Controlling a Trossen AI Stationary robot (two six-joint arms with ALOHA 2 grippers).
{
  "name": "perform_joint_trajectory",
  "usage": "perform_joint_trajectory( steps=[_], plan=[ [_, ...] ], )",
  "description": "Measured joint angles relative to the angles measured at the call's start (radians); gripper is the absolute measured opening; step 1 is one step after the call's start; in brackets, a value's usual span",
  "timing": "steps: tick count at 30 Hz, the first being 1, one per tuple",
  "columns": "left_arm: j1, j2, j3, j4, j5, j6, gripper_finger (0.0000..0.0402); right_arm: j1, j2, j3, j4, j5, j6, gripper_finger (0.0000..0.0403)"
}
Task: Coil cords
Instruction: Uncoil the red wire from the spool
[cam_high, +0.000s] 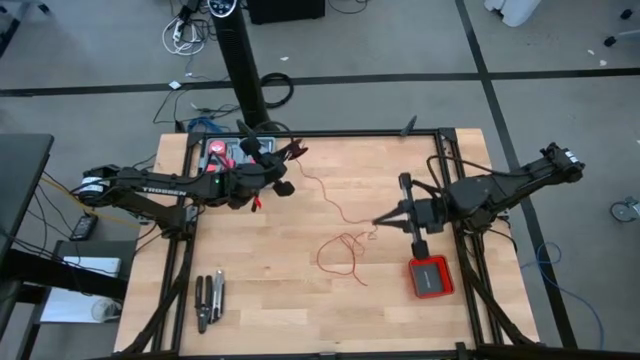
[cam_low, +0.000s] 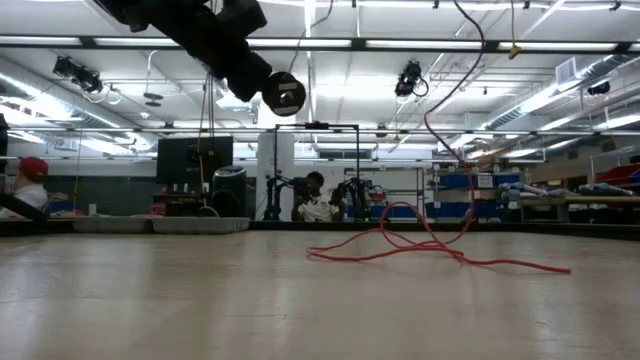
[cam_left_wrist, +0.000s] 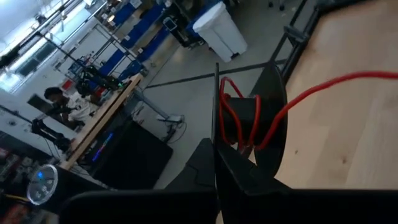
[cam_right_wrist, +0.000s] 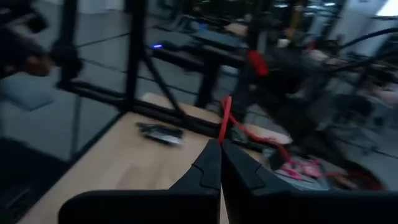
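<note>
A: We begin at the fingers. On the right gripper (cam_right_wrist: 219, 163) the two dark fingers are pressed together, and the red wire (cam_high: 340, 252) is pinched between the tips and rises from them.

B: And the left gripper (cam_left_wrist: 239, 163)? We see its fingers also closed, holding a small black spool (cam_left_wrist: 270, 121) with some red turns already on it.

A: Yes. From this spool the wire runs across the table (cam_high: 300, 300) toward the right and near side, to the right gripper. Its long axis goes between the two grippers, hanging up in the air in the low view.

B: The rest lies in loose loops on the wood, just to the left and near side of the right fingers. So we judge the right arm is nearer to the slack and must feed it, while the left one turns the spool.

A: For writing, we read white letters on the left arm (cam_high: 160, 187), probably "TROSSEN". The red box (cam_high: 431, 276) and the pliers (cam_high: 209, 299) show no label we can read.
</note>
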Motion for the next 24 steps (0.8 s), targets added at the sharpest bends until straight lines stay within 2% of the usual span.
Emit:
perform_joint_trajectory(
  steps=[9,16,18,24],
  plan=[
    [0.0,0.0,0.0,0.155,0.025,-0.217,0.0,-0.038,0.068,0.0,-0.008,-0.147,-0.004,0.0001],
    [0.0,0.0,0.0,0.18,0.134,-0.376,0.0,-0.096,0.132,0.0,-0.043,-0.176,0.02,0.0003],
    [0.0,0.0,0.0,0.197,0.166,-0.412,0.0,-0.123,0.15,0.0,-0.056,-0.151,0.028,0.0008],
    [0.0,0.0,0.0,0.227,0.304,-0.458,0.0,-0.207,0.203,0.0,-0.126,0.036,0.079,0.0032]
  ],
)
